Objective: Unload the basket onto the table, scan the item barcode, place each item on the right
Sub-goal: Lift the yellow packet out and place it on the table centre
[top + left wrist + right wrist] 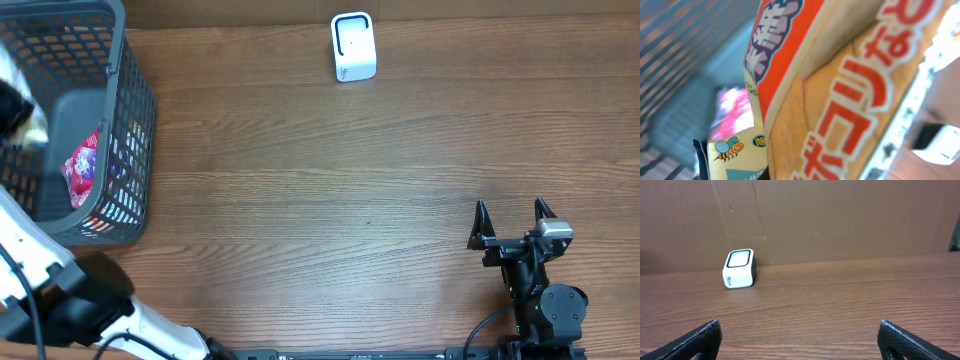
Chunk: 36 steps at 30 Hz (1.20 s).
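Observation:
An orange and tan package of floor wipes with red Japanese lettering fills the left wrist view, tilted and pressed close to the camera. My left gripper [18, 115] is up over the grey basket [135, 120]; it is shut on this package, and the package hides its fingers. The package's cream part has a bee drawing [735, 150]. The white barcode scanner [352, 47] stands at the table's far edge, also seen as scanner [739, 268]. My right gripper [512, 215] rests open near the front right, nothing between its fingers [700, 337].
A pink packet [82, 165] lies on the basket floor, blurred pink packet [732, 110] behind the held one. A brown cardboard wall [840, 215] backs the table behind the scanner. Bare wood table [330, 200] spans between basket and right arm.

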### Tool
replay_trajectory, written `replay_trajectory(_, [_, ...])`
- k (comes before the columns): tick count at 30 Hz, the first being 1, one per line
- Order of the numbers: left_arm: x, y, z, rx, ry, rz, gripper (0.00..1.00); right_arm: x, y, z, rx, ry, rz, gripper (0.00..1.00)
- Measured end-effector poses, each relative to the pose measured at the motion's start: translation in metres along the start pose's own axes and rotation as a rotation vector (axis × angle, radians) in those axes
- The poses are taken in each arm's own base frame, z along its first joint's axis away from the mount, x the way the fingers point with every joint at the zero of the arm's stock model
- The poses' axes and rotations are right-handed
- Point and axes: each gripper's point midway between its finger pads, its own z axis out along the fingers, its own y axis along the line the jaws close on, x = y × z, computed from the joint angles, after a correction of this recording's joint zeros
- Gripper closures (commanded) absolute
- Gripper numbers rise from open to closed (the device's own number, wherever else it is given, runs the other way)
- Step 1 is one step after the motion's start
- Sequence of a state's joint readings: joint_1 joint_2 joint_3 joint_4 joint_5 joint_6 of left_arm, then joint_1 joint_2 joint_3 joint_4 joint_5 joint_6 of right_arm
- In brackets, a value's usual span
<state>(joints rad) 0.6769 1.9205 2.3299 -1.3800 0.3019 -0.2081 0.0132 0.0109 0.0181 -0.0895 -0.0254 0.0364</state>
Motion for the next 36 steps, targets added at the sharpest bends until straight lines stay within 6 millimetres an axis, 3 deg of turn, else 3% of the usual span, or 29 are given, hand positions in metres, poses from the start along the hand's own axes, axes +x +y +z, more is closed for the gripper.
replay_trajectory(3, [-0.002, -0.055, -0.029, 0.104, -0.087, 0.107, 0.96, 0.0, 0.0, 0.0, 0.0, 0.0, 0.0, 0.0])
replay_trajectory(6, [0.028, -0.132, -0.072, 0.254, -0.125, 0.254, 0.96, 0.0, 0.0, 0.0, 0.0, 0.0, 0.0, 0.0])
replay_trajectory(9, [0.078, -0.191, -0.1, 0.375, -0.077, 0.386, 0.96, 0.0, 0.0, 0.0, 0.001, 0.001, 0.0, 0.0])
replay_trajectory(12, [0.139, -0.246, -0.112, 0.498, 0.02, 0.537, 0.96, 0.0, 0.0, 0.0, 0.0, 0.0, 0.0, 0.0])
replay_trajectory(14, [0.177, -0.271, -0.108, 0.522, 0.088, 0.626, 0.96, 0.0, 0.0, 0.0, 0.0, 0.001, 0.001, 0.0])
replay_trajectory(16, [0.217, -0.285, -0.091, 0.485, 0.166, 0.71, 0.96, 0.0, 0.0, 0.0, 0.0, 0.001, 0.0, 0.0])
replay_trajectory(20, [0.288, -0.288, -0.029, 0.307, 0.323, 0.843, 0.96, 0.0, 0.0, 0.0, 0.0, 0.001, 0.0, 0.0])
replay_trajectory(24, [0.348, -0.269, 0.051, 0.076, 0.455, 0.915, 0.96, 0.0, 0.0, 0.0, 0.0, 0.001, 0.0, 0.0])
replay_trajectory(27, [0.382, -0.252, 0.095, -0.054, 0.536, 0.936, 0.96, 0.0, 0.0, 0.0, 0.0, 0.001, 0.0, 0.0])
replay_trajectory(28, [0.392, -0.247, 0.108, -0.088, 0.557, 0.94, 0.89, 0.0, 0.0, 0.0, 0.0, 0.0, 0.0, 0.0])
replay_trajectory(30, [0.404, -0.243, 0.123, -0.125, 0.579, 0.948, 0.55, 0.0, 0.0, 0.0, 0.0, 0.001, 0.0, 0.0])
replay_trajectory(33, [0.41, -0.239, 0.128, -0.154, 0.588, 0.94, 0.4, 0.0, 0.0, 0.0, 0.0, 0.0, 0.0, 0.0])
replay_trajectory(36, [0.408, -0.236, 0.127, -0.171, 0.589, 0.939, 0.37, 0.0, 0.0, 0.0, 0.0, 0.0, 0.0, 0.0])
